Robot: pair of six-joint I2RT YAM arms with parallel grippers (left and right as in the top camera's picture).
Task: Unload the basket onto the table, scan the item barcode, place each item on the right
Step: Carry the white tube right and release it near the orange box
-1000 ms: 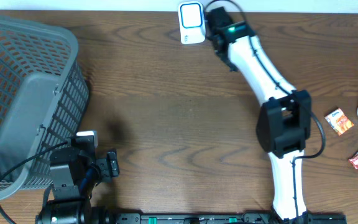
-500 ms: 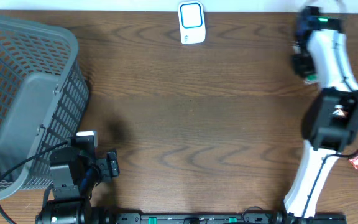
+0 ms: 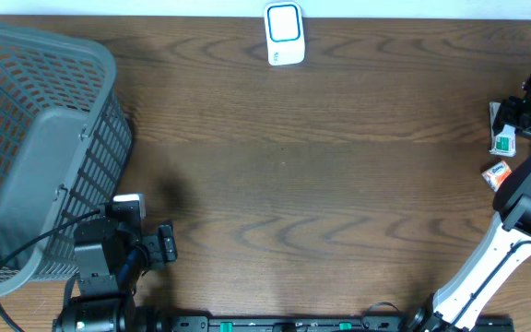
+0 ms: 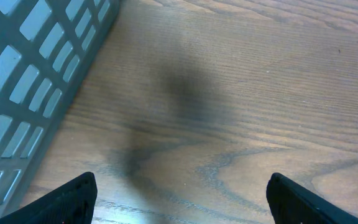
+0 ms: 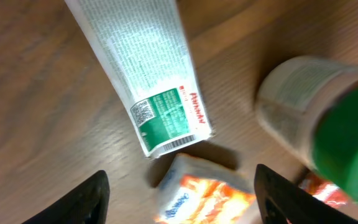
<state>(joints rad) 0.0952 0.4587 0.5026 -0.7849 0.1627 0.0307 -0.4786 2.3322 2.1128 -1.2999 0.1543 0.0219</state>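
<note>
Jaws wide, empty, on both arms. Right gripper (image 5: 179, 190) over packet (image 5: 145, 74), barcode side up, just set down. Left gripper (image 4: 179, 199) parked beside basket (image 3: 26, 55).

The table (image 3: 284, 184) is grained wood, basket (image 3: 100, 157) matt plastic, box (image 5: 135, 68) printed card.

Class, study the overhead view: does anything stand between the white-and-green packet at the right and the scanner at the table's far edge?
Nothing visible does. Only bare table lies between the packet and the scanner. The basket stands far to the left, well off that line.
</note>
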